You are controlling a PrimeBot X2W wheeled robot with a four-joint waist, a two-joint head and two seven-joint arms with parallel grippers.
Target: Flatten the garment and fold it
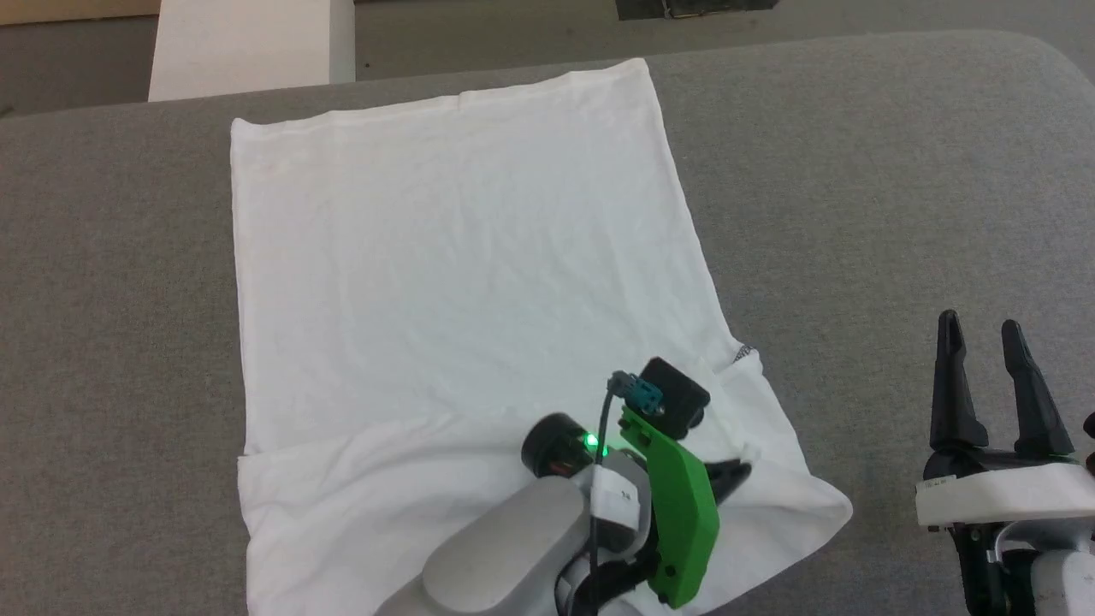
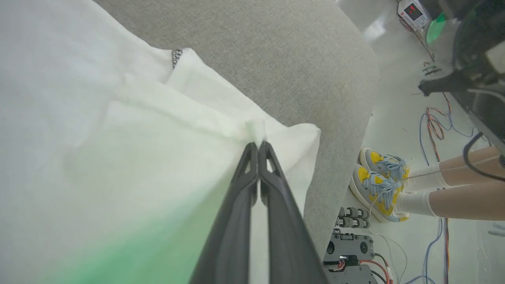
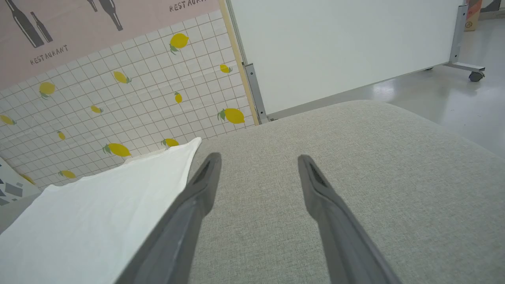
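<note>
Hold: left gripper [image 2: 258, 144] pinching garment [image 1: 445, 257], bench [image 1: 898, 171] front edge.
Move: fold across, taut.
Spare: right gripper [image 1: 979, 323] wide, empty.

Grey fabric-topped bench [image 1: 898, 171], rounded corners. Behind: white-tile lemon wallpaper [image 3: 130, 102], pink RESTAURANT poster [image 3: 98, 27] above, white partition panel [image 3: 335, 47] on castors. Glossy pale floor [image 3: 453, 102]. Loose cables [image 2: 434, 126] and a person's sneakered feet [image 2: 378, 181] beside bench. White box [image 1: 248, 43] past far edge.
</note>
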